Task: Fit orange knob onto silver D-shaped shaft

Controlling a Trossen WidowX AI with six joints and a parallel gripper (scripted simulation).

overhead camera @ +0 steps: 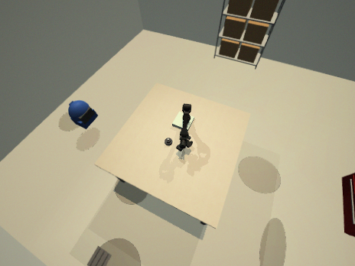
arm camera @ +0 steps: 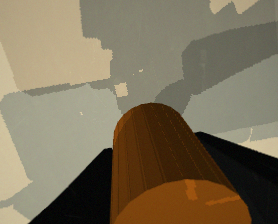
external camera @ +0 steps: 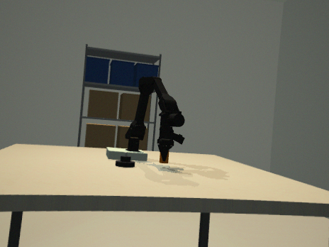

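Observation:
The orange knob [external camera: 166, 160] [arm camera: 150, 155] is held upright a little above the table surface, with ribbed sides and a flat top. My gripper [external camera: 164, 157] [arm camera: 153, 148] points down and is shut on the knob, one black finger on each side of it. The knob's underside and its hole are hidden. The dark round pedestal [overhead camera: 168, 142] [external camera: 125, 164] stands on the table, left of the gripper in the top and exterior views and apart from the knob. A short upright part [external camera: 125, 158] rises from its middle; the shaft's flat side is too small to make out.
The arm's pale base plate [overhead camera: 178, 122] [external camera: 113, 154] lies behind the pedestal in the exterior view. The wooden table [overhead camera: 138, 134] [external camera: 71, 182] carries the arm and the pedestal. A shelf rack [overhead camera: 250, 17] [external camera: 85, 100] stands beyond the table.

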